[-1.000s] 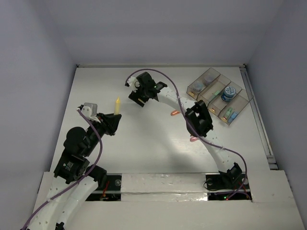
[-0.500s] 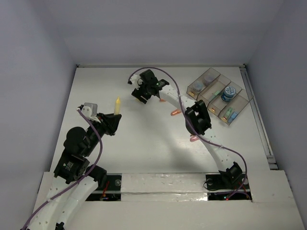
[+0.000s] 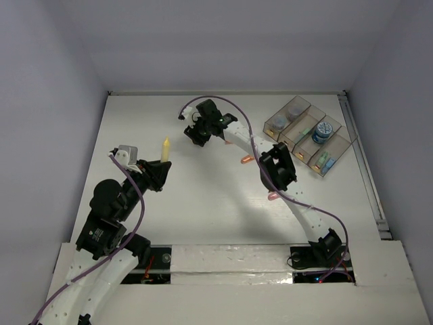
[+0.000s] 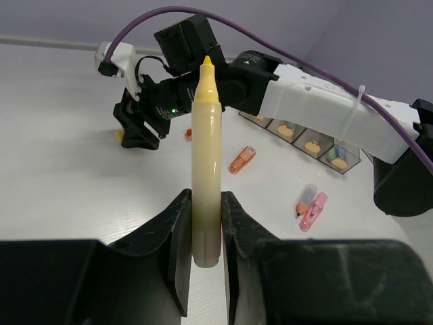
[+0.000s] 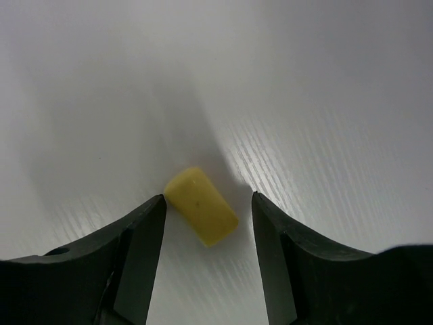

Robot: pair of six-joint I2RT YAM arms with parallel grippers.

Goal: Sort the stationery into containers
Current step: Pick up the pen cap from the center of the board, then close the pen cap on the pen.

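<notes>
**A:** Left gripper is clamped tight on a yellow highlighter, bare tip sticking out past the fingers!

**B:** And the right gripper?

**A:** Jaws apart, down at the table, far middle, with a yellow cap lying in the gap, not gripped.

**B:** Where are the bins?

**A:** The clear bins are at the far right, close beside the right arm. An orange highlighter and a pink highlighter lie loose outside them.
</notes>
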